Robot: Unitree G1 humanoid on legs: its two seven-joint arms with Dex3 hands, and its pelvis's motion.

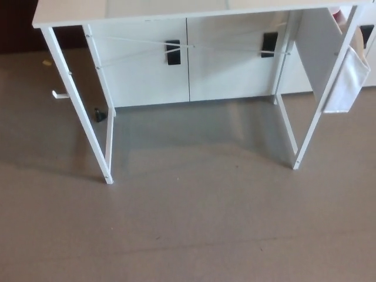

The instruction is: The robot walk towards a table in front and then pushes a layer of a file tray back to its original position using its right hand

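Table (147, 10) ahead on grey floor (194, 223) | hands out of view | tray unseen

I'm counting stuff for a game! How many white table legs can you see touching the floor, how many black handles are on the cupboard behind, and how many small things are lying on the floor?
White table legs: 4
Black handles: 2
Small things on the floor: 2
Total: 8

A white cabinet (188, 64) with two black handles (173, 51) stands on the brown floor (188, 229). A small dark object (100, 114) lies beside it.
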